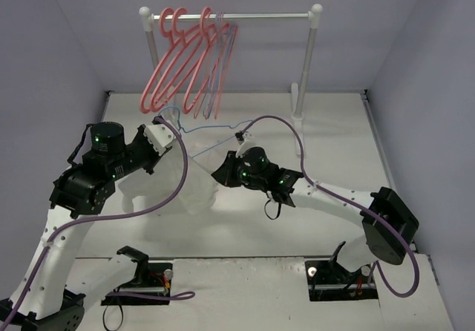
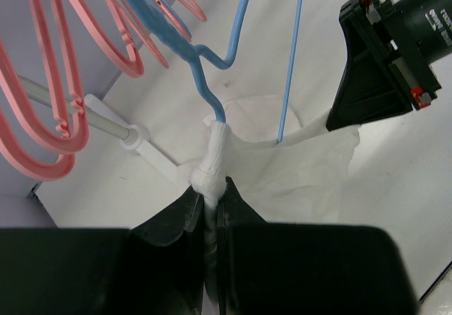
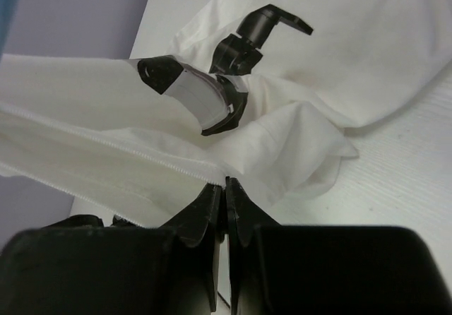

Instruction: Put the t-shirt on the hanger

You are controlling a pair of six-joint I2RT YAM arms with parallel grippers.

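Left pincer (image 2: 212,192) tight on t-shirt (image 2: 304,167) over hanger (image 2: 208,89) arm (right pincer (image 3: 224,188) tight on hem)

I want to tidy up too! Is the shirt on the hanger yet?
Not yet. Done: the thin light-blue hanger pokes partly into the white cloth t-shirt. In hand: the left end effector pinches cloth bunched round it; the right end effector pinches a shirt edge. To do: spreading the shirt over both shoulders.

The t-shirt (image 2: 300,177) is matt white cloth (hem visibly stitched); the hanger (image 2: 207,85) looks smooth, glossy; pink hangers (image 2: 42,165) at nine o'clock likewise.
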